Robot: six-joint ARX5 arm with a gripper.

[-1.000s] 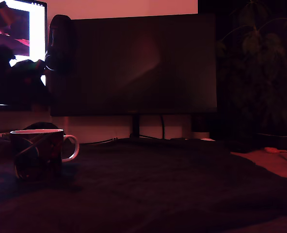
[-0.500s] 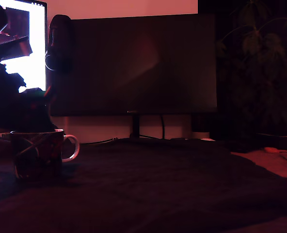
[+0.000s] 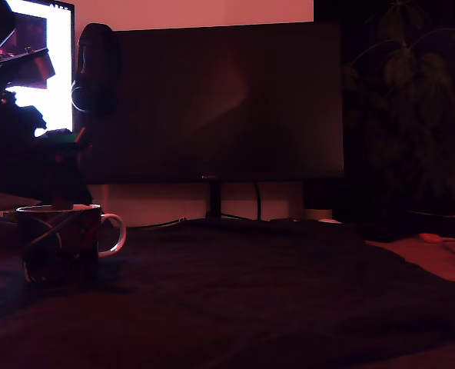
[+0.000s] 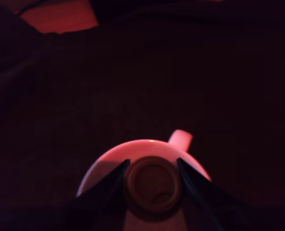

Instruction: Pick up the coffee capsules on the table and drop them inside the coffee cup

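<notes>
Setting: dim room under reddish light. A large dark monitor (image 3: 212, 100) stands on its stand at the rear of the counter (image 3: 289, 300), which is covered by a dark cloth; a second, lit screen (image 3: 47, 65) glows at the exterior view's left rear; dim plant foliage (image 3: 412, 92) fills the rear right.

Item 1: coffee cup (image 3: 58, 242). Dark mug with crossing bands, light rim, light loop handle turned toward the exterior view's right. Stands upright near the counter's front-left corner in the exterior view. Mouth open upward, ready to receive.

Item 2: gripper (image 4: 152, 185). Poised directly above the cup's mouth, the arm a dark silhouette over the cup in the exterior view. The fingers (image 4: 106, 185) are closed against either side of a round capsule.

Item 3: coffee capsule (image 4: 152, 187). Round, brownish, rimmed; clamped between the fingers, with the cup's pale interior showing around it in the wrist view. Judged reason for placement: centred over the opening so that a release drops it inside, clear of the rim.

Other capsules: none discernible on the dark cloth; the light is too low to be sure.
</notes>
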